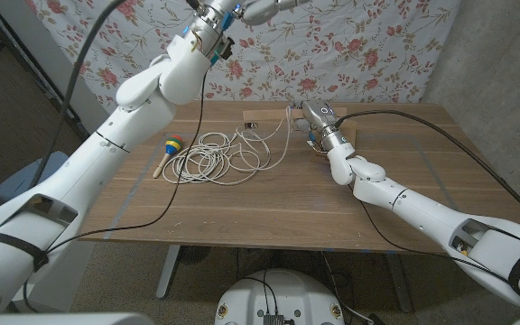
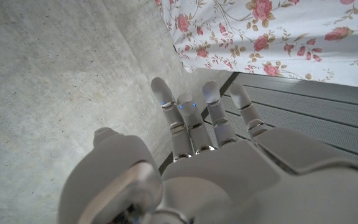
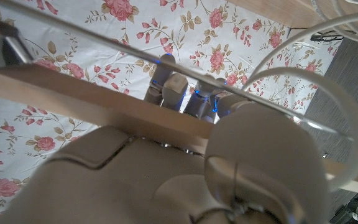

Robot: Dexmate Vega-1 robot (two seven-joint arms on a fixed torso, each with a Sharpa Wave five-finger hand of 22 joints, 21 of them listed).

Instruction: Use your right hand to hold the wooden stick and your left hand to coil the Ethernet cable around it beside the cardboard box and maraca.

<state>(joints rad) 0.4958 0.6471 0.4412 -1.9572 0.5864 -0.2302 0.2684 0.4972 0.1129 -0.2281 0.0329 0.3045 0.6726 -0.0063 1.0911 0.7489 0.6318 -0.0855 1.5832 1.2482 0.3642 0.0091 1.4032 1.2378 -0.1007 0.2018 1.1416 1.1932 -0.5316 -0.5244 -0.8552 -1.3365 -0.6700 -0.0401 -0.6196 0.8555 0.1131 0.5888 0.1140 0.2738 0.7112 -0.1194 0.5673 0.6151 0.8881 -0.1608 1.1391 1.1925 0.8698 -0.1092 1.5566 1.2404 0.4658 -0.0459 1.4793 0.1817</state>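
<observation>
- The task is sitting at an early-to-middle stage, as I judge it: the right hand is gripping the wooden stick near the desk's far edge, right of its middle, so the holding part is being done.
- In the right wrist view the stick is running as a pale flat bar across that hand's fingers, which are wrapping over it, and at least one white loop of cable is arching past the thumb side; how many turns are lying on the stick I cannot tell.
- The left hand is hanging high above the desk's far edge, against the floral cloth; in the left wrist view its fingers are reaching out straight and slightly apart, holding nothing.
- Most of the Ethernet cable is lying loose on the desk in overlapping white rings, left of the middle, with a strand leading toward the right hand.
- So the bulk of the coiling is looking undone.
- The maraca is lying just beside the loops on their left-edge side, its head striped in bright colours.
- A small grey object is sitting at the far edge, between the loops and the right hand.
- The cable is looking thin, springy and apt to tangle where rings are crossing.
</observation>
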